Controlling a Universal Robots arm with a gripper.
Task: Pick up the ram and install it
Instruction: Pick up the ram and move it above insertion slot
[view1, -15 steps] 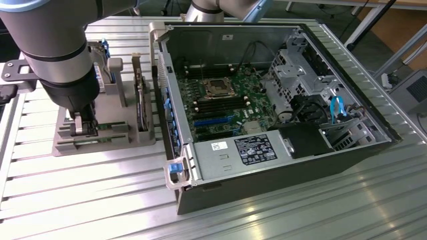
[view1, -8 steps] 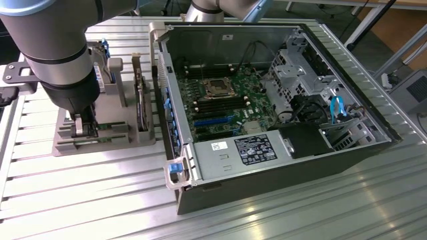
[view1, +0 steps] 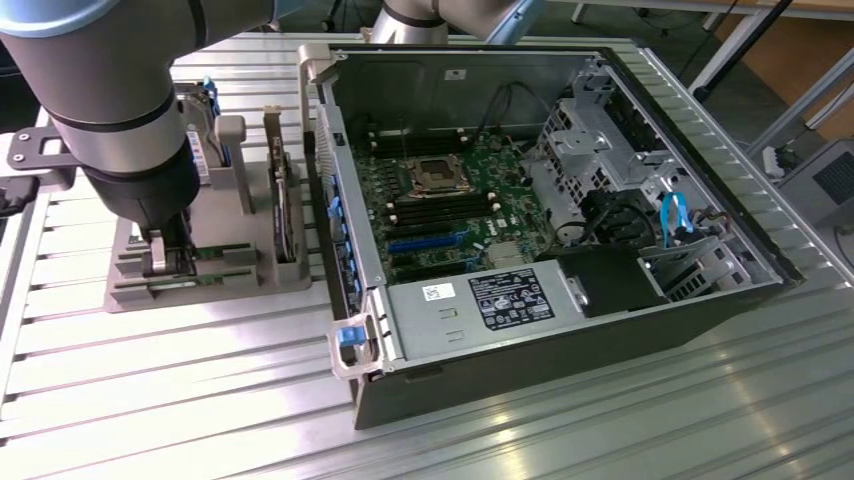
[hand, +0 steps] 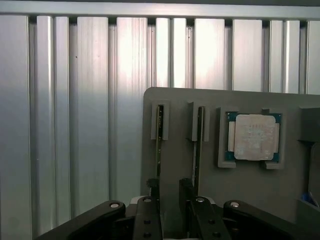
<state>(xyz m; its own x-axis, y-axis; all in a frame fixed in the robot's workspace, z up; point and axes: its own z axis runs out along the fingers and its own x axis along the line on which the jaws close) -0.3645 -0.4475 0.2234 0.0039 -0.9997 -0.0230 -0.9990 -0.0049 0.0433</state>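
**Open hand low over the ram in its holder**

In the wrist view the black two-fingered hand (hand: 170, 189) is nearest. Its fingers are parted and released, with bare grey plastic showing in the gap. The fingertips stand about midway along two slim boards set on edge in parallel slots. One is the ram (hand: 159, 132), a long, thin green circuit-board stick. Just beside it stands a second stick (hand: 199, 140), darker and of similar build. I cannot tell whether either one lies between the fingers. Beyond the second stick, a square silver processor chip (hand: 254, 136) on a green base lies flat in its own recess. All three sit in the flat grey plastic holder (hand: 180, 97). Past its edge run the ribbed aluminium slats of the surface (hand: 95, 100).

In the exterior view, bare slats come first. Next is the black computer case (view1: 561, 360), lying open on its side at the exterior view's right. A silver power supply (view1: 467, 310) with a dark label sits at its near end. At the exterior view's left, the thick grey and silver arm (view1: 107, 110) reaches down onto the holder, with the hand low among its slots. A dark expansion card (view1: 280, 205) stands on edge on the holder's side towards the case. Farther back inside the case lies the green motherboard (view1: 454, 215) with its square socket (view1: 437, 175).
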